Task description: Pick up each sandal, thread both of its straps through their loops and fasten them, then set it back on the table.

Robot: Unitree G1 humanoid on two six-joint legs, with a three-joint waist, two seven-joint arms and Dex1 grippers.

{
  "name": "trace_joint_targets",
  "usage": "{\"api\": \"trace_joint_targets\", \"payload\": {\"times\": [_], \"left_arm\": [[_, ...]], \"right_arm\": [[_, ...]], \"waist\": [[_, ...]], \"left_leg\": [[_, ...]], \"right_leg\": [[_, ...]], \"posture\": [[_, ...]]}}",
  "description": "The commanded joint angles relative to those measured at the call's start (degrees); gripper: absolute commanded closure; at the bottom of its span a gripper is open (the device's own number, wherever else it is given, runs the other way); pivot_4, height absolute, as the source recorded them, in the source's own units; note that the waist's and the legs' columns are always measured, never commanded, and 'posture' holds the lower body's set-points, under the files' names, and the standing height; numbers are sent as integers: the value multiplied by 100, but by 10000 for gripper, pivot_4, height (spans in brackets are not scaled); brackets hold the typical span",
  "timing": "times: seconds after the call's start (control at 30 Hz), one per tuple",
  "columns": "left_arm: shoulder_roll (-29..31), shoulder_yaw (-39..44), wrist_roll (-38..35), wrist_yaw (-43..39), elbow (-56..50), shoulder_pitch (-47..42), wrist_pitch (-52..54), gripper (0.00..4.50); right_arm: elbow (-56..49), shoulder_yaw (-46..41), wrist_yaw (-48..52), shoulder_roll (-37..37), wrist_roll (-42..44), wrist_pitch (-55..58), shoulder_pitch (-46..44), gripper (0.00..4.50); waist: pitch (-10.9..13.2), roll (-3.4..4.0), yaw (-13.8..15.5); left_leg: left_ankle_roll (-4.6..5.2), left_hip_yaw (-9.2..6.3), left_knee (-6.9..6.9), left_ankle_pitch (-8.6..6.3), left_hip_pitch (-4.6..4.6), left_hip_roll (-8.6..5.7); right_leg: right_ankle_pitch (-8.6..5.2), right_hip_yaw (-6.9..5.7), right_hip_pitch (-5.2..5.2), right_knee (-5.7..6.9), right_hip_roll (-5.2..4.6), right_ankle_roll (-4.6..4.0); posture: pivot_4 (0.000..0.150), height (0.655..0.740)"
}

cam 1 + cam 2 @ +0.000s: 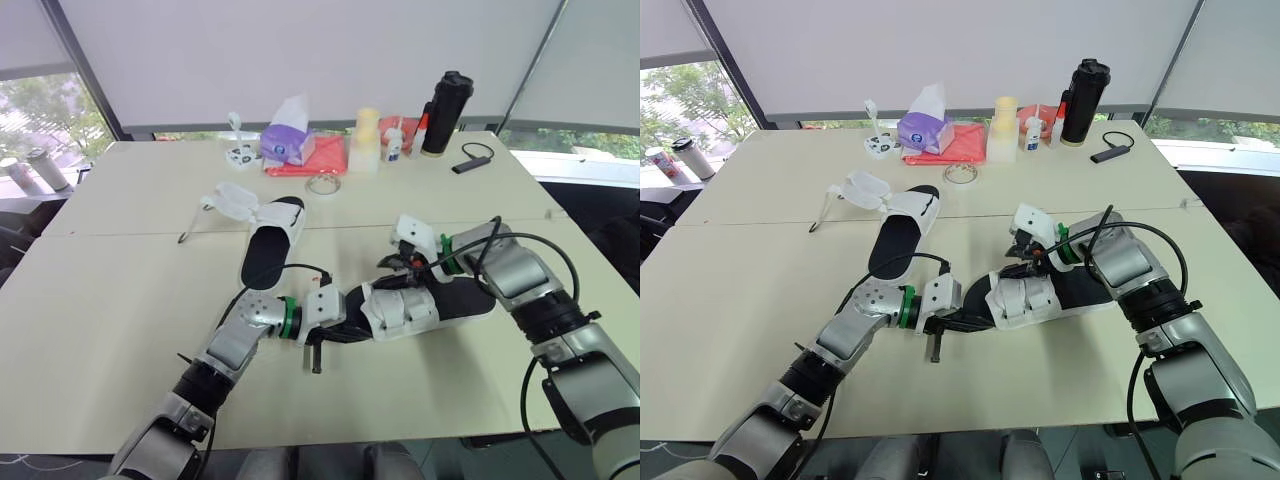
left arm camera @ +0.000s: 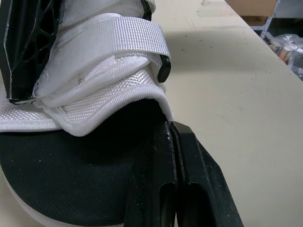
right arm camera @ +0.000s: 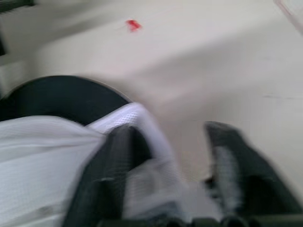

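First, the left gripper [image 2: 169,130]: its fingers are pressing shut together, with the tips meeting just under the edge of the white upper. Whether any fabric is caught between them cannot be told. Next, the near sandal [image 1: 460,298] is lying on the table [image 1: 120,300] between the two arms, black footbed up, with its woven straps [image 1: 400,308] folded across the front. The right gripper [image 1: 402,262] is working at the sandal's far side, its fingers standing apart with white webbing against one of them. Handling, as judged: light, the sole fairly stiff, the straps soft and floppy. It is probably best steadied by the sole edge while a strap end is pinched. Beyond, the far sandal [image 1: 270,250] is resting with its straps open. The near sandal's loops are showing at the edge of the webbing.
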Motion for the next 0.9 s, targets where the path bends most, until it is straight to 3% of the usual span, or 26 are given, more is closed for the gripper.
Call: {"api": "trace_joint_targets", "payload": {"times": [0.03,0.27,0.47,0.57,0.7,0.9], "left_arm": [[92,-335,243,-101,181,160,171,45000],[82,-317,226,-85,167,162,212,45000],[41,-203,231,72,171,175,33,45000],[20,76,65,241,88,167,75,45000],[116,306,-170,298,-435,225,410,45000],[306,666,-578,479,-1248,302,986,45000]], "right_arm": [[353,-9,-320,34,-409,-151,-19,10114],[882,-346,-998,395,-561,-437,-371,10114],[322,-972,-835,149,-215,-578,-553,10114],[-563,-1298,-815,-288,-266,-1173,-225,10114],[-1180,-1456,-947,-618,-422,-1527,273,10114],[-1784,-1478,-936,-1362,-1005,-3041,1240,10114]], "waist": [[0,0,-1],[2,2,-1],[7,9,-1],[17,23,5],[17,18,-30],[68,52,-69]], "left_leg": [[0,0,-3,0,0,-1],[1,0,-6,1,-8,-3],[1,3,-10,1,-12,-4],[1,3,-9,1,-20,-5],[1,4,-11,0,-18,-3],[1,21,-16,1,-26,-2]], "right_leg": [[0,0,0,-3,0,0],[1,1,2,-6,0,0],[2,5,2,-6,0,3],[1,5,-3,-7,-1,5],[-2,4,-2,-6,0,9],[-2,19,-23,-1,-1,9]], "posture": [[1500,7400],[1500,7400],[1500,7400],[1500,7400],[1500,7400],[1500,7400]]}}
